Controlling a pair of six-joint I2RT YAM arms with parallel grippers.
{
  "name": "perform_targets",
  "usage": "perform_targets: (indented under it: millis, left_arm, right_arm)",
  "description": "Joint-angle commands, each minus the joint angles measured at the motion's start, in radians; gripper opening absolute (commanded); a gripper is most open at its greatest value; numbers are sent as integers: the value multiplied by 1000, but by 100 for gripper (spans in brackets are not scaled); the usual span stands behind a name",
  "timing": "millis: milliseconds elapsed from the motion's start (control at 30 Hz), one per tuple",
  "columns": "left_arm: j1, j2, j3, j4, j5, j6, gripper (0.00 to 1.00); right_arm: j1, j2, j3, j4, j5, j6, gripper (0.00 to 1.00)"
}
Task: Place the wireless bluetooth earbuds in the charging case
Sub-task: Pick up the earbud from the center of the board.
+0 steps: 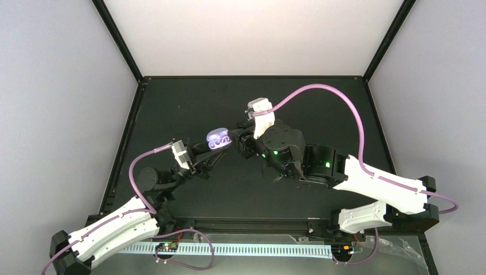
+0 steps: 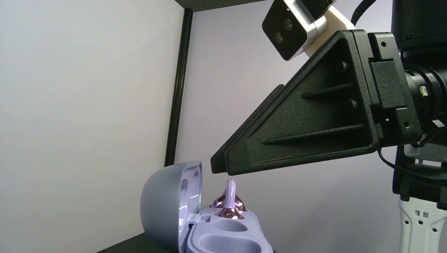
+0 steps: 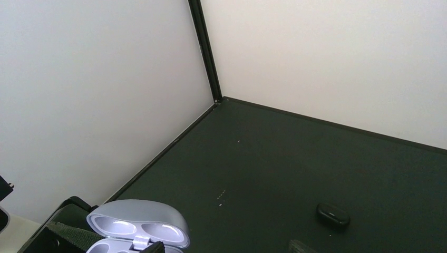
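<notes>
Since the left jaws are pinched narrow around the base of the charging case, which sits at their very tip with its lid raised on their left side, any loading falls to the right arm. The case's long axis runs straight out from the left jaws toward the right jaws, so its two wells lie one behind the other. The well nearer the left jaws looks empty. The farther one carries an earbud, glossy and pinkish here, stem up and perhaps not fully down. The right jaws hang directly above that farther well, tips just clear of the stem. They seem parted and hold nothing, though the side-on view makes the gap hard to judge. The other earbud is not in sight. A black oval piece lies on the table, well apart, ahead of the right jaws and to their right. By my reading, the next placement must land one well closer to the left jaws.
</notes>
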State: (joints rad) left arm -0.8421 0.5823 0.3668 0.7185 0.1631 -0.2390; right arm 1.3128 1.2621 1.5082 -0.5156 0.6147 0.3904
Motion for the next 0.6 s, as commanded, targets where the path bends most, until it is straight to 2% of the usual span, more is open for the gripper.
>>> perform_targets:
  millis: [0,200,400,500,567]
  left_arm:
    - [-7,-4,22,21,21,-8,2]
    - [-8,-10,29,17,18,-2,2]
    - [-8,-35,26,-42,-2,4,2]
    - [-6,-76,11,-91,-26,4,2]
    - [-9,-112,1,-114,-39,5,2]
  right_arm:
    - [-4,5,10,-4,-3,-4,61]
    - [-5,14,1,-50,-43,22,61]
    - [-18,-89,-61,4,27,15,61]
    - [-118,-148,-111,13,-19,36,61]
    - [-246,-177,-171,19,-153,86,61]
